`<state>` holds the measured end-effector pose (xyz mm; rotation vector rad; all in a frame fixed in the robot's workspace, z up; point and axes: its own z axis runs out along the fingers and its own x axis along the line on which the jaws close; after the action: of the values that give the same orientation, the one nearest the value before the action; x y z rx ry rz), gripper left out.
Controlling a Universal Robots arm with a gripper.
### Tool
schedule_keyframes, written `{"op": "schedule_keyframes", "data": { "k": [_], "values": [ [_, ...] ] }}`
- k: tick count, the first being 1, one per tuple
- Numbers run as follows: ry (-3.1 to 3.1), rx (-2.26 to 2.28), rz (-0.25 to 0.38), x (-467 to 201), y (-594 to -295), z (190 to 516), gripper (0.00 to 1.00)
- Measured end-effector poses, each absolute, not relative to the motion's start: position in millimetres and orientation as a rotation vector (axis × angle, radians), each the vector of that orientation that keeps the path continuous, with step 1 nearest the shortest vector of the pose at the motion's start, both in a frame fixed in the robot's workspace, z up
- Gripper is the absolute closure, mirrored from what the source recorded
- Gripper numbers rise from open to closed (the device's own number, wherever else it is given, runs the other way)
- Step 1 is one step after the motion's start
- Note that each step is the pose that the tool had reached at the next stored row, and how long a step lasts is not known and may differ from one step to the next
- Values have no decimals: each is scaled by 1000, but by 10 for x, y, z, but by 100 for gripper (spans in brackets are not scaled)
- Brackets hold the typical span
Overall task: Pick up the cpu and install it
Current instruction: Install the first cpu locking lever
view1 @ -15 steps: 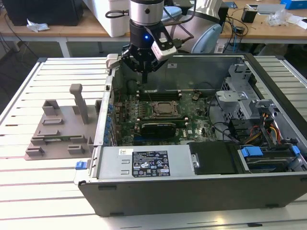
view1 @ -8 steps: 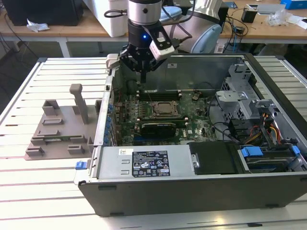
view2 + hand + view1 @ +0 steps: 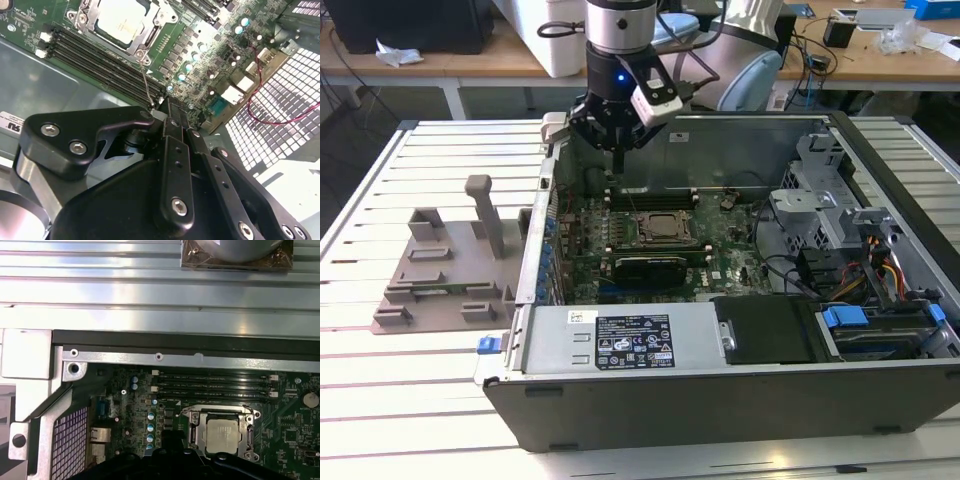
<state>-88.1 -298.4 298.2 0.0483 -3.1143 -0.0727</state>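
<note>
The cpu (image 3: 223,435) sits in the socket (image 3: 192,432) on the motherboard (image 3: 720,262) inside the open computer case (image 3: 740,395); its silver-white top shows in both wrist views, framed by the socket's metal bracket. A thin wire lever (image 3: 146,87) rises from one corner of the socket toward the gripper.

The gripper (image 3: 616,152) hangs over the back part of the case, above the memory slots (image 3: 215,385) that run alongside the socket, and it carries nothing. Its fingers (image 3: 172,117) appear drawn close together in the second wrist view, with the tip just beside the free end of the lever, though whether they are fully clenched I cannot tell from this angle. In the exterior view the tip points down just behind the socket, not touching the chip.

Beside the case, on the exterior view's left, a grey moulded tray (image 3: 430,285) with upright posts rests on the slatted tabletop (image 3: 380,400). A red wire (image 3: 280,117) loops over the perforated wall of the case near the motherboard's edge.
</note>
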Motion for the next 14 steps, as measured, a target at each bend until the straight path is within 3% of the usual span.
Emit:
{"op": "schedule_keyframes", "data": {
  "k": [14],
  "values": [
    [-3114,48,-73,-948,-2911,2865,89]
  ]
}}
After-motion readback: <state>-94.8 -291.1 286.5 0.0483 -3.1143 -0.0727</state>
